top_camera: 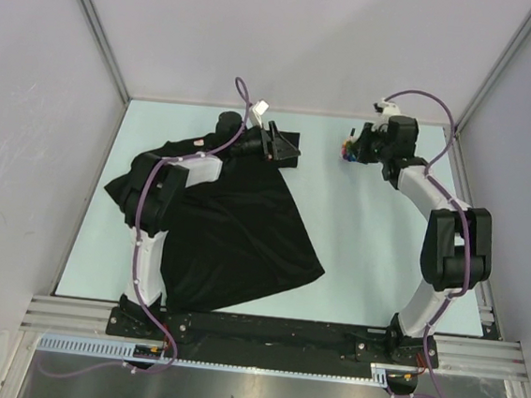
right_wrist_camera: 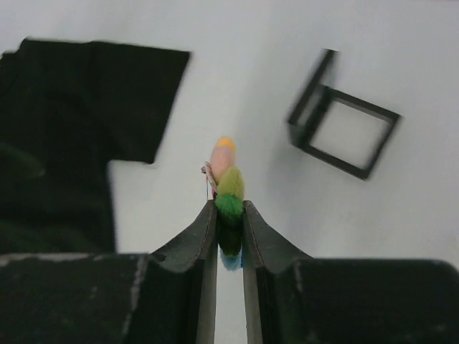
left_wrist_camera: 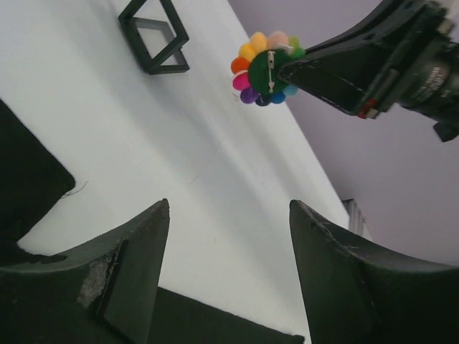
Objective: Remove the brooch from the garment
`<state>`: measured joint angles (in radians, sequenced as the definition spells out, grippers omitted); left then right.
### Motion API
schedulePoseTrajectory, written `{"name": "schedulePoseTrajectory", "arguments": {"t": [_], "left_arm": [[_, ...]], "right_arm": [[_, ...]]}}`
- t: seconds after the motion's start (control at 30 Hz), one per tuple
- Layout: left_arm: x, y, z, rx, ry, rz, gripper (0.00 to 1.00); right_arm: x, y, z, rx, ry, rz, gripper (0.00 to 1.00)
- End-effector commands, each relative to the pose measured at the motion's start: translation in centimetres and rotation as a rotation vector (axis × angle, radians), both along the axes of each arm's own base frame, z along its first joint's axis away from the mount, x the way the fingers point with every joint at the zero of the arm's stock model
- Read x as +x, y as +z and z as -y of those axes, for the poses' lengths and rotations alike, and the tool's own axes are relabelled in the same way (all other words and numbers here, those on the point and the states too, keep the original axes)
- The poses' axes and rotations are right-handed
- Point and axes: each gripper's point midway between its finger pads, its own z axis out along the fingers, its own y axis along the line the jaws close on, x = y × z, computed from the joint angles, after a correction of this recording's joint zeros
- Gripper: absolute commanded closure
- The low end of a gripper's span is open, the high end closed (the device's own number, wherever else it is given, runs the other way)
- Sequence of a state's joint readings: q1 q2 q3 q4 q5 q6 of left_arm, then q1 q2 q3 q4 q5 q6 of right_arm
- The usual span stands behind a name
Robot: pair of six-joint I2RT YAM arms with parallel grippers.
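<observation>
Frame [left_wrist_camera: 135, 44] — apart from garment [top_camera: 235, 224], brooch [left_wrist_camera: 262, 72]

light | we are seeing bright, even, diffuse lighting from above || shadows | we are finding faint, soft ones on the table [top_camera: 363, 255] || focus | the right wrist view is blurring the square frame [right_wrist_camera: 343, 122] and the garment [right_wrist_camera: 72, 107]; the left wrist view is showing the brooch [left_wrist_camera: 264, 68] crisply
</observation>
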<state>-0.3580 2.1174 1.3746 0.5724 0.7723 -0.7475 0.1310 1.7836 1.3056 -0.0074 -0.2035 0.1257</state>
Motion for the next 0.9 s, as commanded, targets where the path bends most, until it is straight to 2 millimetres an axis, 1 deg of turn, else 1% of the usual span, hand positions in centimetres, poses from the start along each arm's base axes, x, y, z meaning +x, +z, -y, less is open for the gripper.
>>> {"name": "schedulePoseTrajectory", "arguments": {"t": [0.0,0.03,0.1,0.17,0.2,0.23,0.27,0.3,0.33,0.4,0.43,0.47,0.5,0.53,0.57,0.6,0.63,0.67,0.73,0.77,0.87], "left_arm": [[-0.2,4.1,-1.0,0.091,0.027,0.169,0.28],[0.1,4.0,-1.3,0.108,0.048,0.171,0.28],[0.1,4.0,-1.5,0.121,0.063,0.171,0.3],[0.4,3.6,-1.6,0.125,0.071,0.157,0.3],[0.6,3.0,-1.6,0.132,0.071,0.145,0.3],[0.8,3.1,-1.5,0.134,0.069,0.144,0.3],[0.9,2.6,-1.7,0.15,0.073,0.131,0.3],[1.1,2.4,-1.7,0.159,0.08,0.13,0.3],[1.2,2.2,-1.8,0.167,0.087,0.128,0.3],[1.4,2.3,-2.2,0.18,0.106,0.138,0.29],[1.4,2.3,-2.2,0.179,0.108,0.142,0.29],[1.5,2.5,-2.2,0.172,0.112,0.151,0.29],[1.5,2.5,-2.1,0.167,0.112,0.152,0.29],[1.5,2.5,-2.2,0.16,0.113,0.148,0.29],[1.6,2.8,-2.2,0.15,0.115,0.159,0.29],[1.5,2.5,-2.2,0.148,0.111,0.156,0.29],[1.5,2.6,-2.3,0.14,0.118,0.152,0.29],[1.6,3.0,-2.2,0.127,0.118,0.166,0.29],[1.7,3.1,-2.3,0.113,0.12,0.164,0.29],[1.8,3.3,-2.4,0.104,0.124,0.174,0.29],[2.0,3.8,-2.7,0.075,0.128,0.182,0.29]], "right_arm": [[-1.6,1.6,-6.5,-0.026,0.323,0.143,1.0],[-1.4,1.7,-6.8,-0.054,0.334,0.176,1.0],[-1.5,0.9,-7.4,-0.121,0.351,0.206,1.0],[-0.7,0.8,-6.9,-0.158,0.313,0.228,1.0],[-0.4,0.9,-6.5,-0.199,0.306,0.245,1.0],[-0.1,0.8,-6.1,-0.247,0.284,0.257,1.0],[0.2,0.8,-5.7,-0.307,0.269,0.271,1.0],[0.5,0.8,-5.1,-0.409,0.268,0.298,1.0],[0.8,0.6,-4.0,-0.49,0.231,0.294,1.0],[0.8,0.4,-2.5,-0.576,0.221,0.284,1.0],[0.0,-0.8,-2.2,-0.642,0.31,0.254,1.0],[0.2,-1.0,-0.6,-0.651,0.313,0.243,1.0],[-0.1,-1.2,-0.5,-0.657,0.355,0.255,1.0],[-0.1,-1.9,0.4,-0.719,0.38,0.278,1.0],[-0.1,-2.2,1.0,-0.764,0.391,0.289,1.0],[-0.1,-2.2,1.3,-0.797,0.393,0.305,1.0],[0.5,-1.4,1.2,-0.819,0.389,0.362,1.0],[0.3,-2.4,1.5,-0.89,0.434,0.386,1.0],[0.9,-2.9,1.9,-0.982,0.462,0.435,1.0],[1.1,-3.0,2.2,-1.033,0.483,0.448,1.0],[1.9,-3.0,3.4,-1.075,0.48,0.477,1.0]]}}
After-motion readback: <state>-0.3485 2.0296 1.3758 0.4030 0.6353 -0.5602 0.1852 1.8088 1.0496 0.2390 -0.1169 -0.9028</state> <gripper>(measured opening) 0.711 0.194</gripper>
